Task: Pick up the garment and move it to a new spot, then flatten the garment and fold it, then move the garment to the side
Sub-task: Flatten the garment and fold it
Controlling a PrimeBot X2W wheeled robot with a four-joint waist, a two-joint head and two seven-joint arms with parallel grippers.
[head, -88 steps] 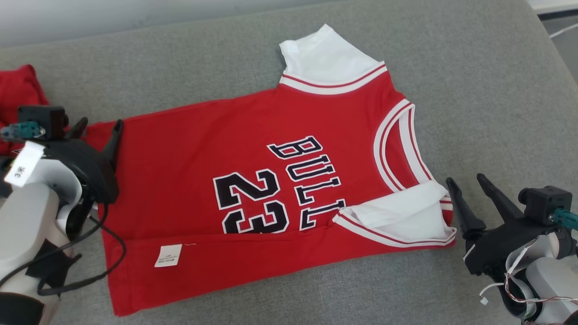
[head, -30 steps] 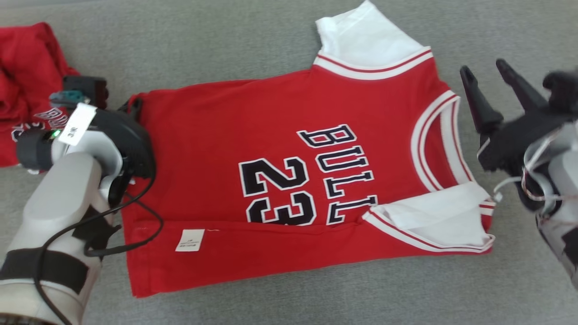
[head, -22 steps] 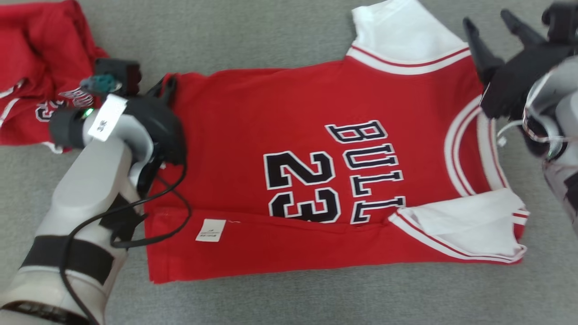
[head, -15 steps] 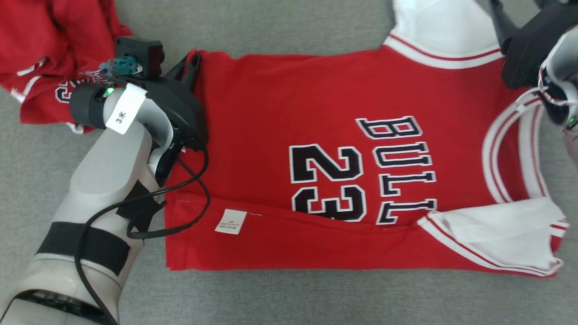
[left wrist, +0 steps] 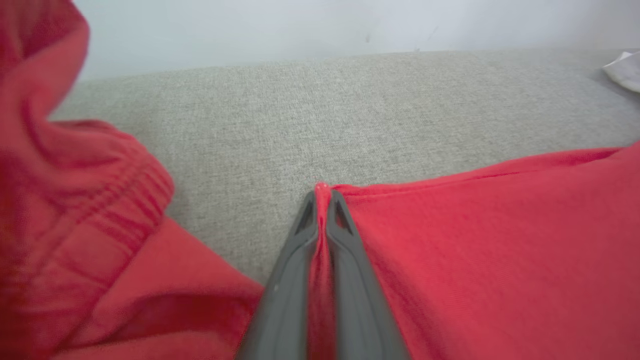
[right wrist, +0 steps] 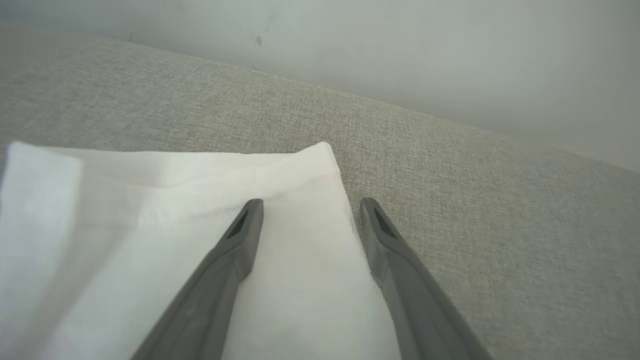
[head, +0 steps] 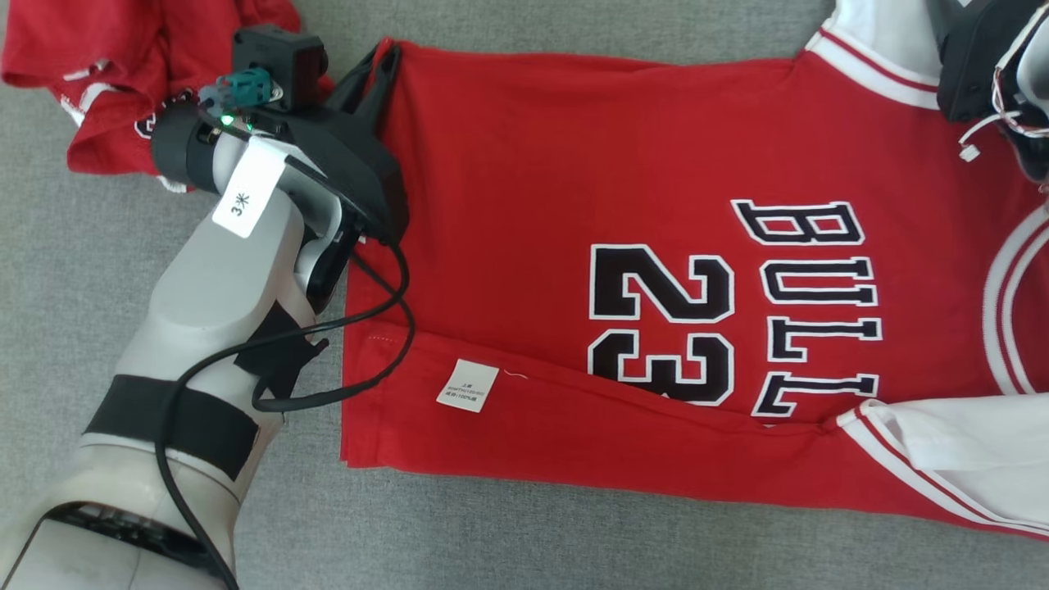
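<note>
A red basketball jersey (head: 533, 188) marked "BULL" and "23" lies spread front-up on the grey upholstered surface (head: 492, 541), hem toward the robot's left and neckline toward its right. Its near long edge is folded over onto the front, so that a small white care label (head: 467, 385) shows. The left gripper (head: 385, 57) sits at the jersey's far hem corner. In the left wrist view this gripper (left wrist: 322, 200) has its two dark fingers pressed together with a thin ridge of the red cloth (left wrist: 475, 250) nipped between them, the corner poking out just past the tips, and bare grey fabric (left wrist: 300, 110) runs beyond it to the surface's far edge under a pale wall (left wrist: 250, 25). Just beside that arm, farther left, a second red garment (head: 106, 57) lies rumpled, and it bulks up close at the left of the wrist view (left wrist: 75, 225). At the top right of the head view the right arm's dark wrist body reaches over the jersey's far white sleeve (head: 881, 33). Along that arm's own camera, the right gripper (right wrist: 310, 205) stands spread wide and holds nothing, one finger over the white sleeve (right wrist: 150, 225) and the other along its edge above the grey fabric (right wrist: 450, 175); whether the tips touch the cloth I cannot tell. The sleeve stops short of the far edge. The near white sleeve (head: 975, 442) lies folded in over the jersey's front.
</note>
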